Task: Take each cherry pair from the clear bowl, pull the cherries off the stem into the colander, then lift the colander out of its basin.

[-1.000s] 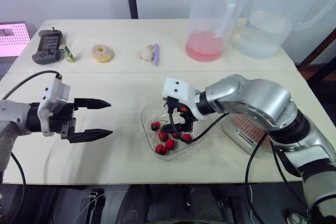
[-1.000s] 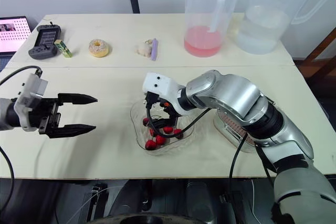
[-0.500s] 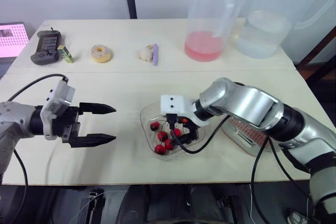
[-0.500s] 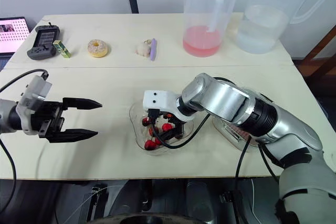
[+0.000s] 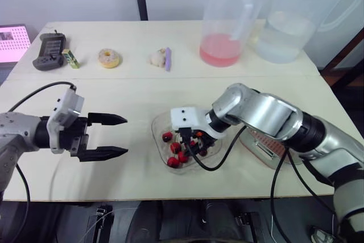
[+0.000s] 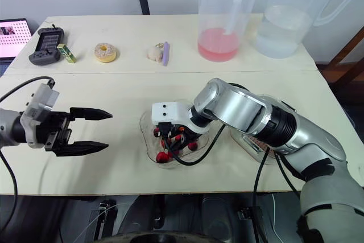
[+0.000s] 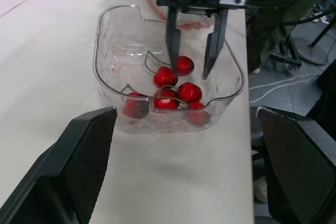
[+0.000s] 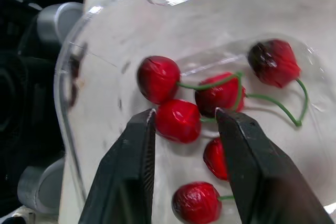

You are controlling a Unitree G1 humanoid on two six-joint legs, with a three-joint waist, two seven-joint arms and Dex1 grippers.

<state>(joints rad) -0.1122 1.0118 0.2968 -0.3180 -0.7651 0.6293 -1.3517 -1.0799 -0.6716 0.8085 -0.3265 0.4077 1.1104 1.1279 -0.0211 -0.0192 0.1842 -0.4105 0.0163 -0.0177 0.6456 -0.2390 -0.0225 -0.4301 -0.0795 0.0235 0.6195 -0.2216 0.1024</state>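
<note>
Since a second ago the right gripper [image 8: 184, 115] has been lowered deeper into the clear bowl [image 7: 100, 45], and the left gripper [image 5: 125, 135] has been brought slightly nearer it. Close to the front edge of the table [image 5: 142, 92], the right fingers are held apart astride one cherry [image 8: 178, 121], which lies directly between the tips. A green stem [image 8: 210, 84] is seen arching crosswise just beyond them; whose pair it joins cannot be told for certain. The left gripper is held wide open, well apart to the bowl's left and pointed at it, with bare tabletop between. The colander [image 5: 266, 138] is found just right of the bowl, partly hidden by the right arm. Two pitchers [image 5: 227, 21] are set far back.
</note>
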